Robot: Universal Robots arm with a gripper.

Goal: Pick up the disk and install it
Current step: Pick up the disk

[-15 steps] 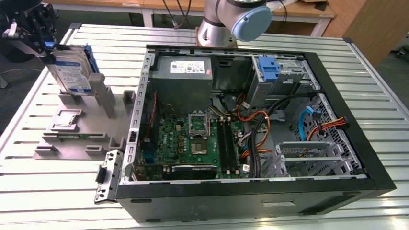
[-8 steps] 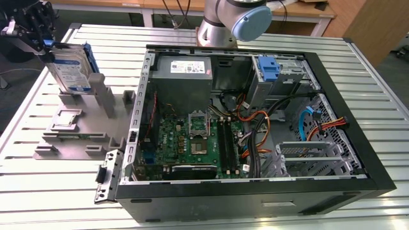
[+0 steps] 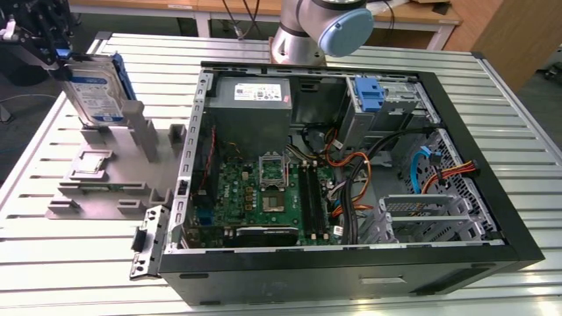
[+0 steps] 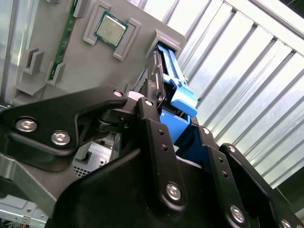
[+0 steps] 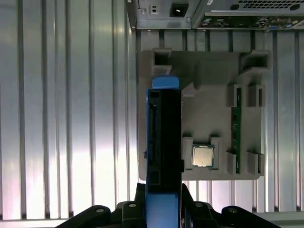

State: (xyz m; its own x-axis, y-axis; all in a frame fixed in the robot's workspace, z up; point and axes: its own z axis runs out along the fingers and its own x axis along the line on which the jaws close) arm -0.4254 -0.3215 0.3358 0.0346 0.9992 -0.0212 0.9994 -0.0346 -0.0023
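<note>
The disk (image 3: 95, 92) stood upright at the holder (image 3: 97, 191) (on the counter (image 3: 52, 263)), exterior view's left of the case (image 3: 351, 266).

Bright, even lighting; glare streaks the slatted table (image 5: 71, 156) in both wrist views; shadows stay soft throughout.

In the exterior view the gripper (image 3: 54, 52) is cut off at the edge, and the bottom of the disk (image 3: 95, 89) hides behind the grey stand (image 3: 131, 141). In the first wrist view the disk (image 5: 164, 137) shows just its thin side, and the computer case (image 5: 213, 14) looks mostly cut off.
</note>
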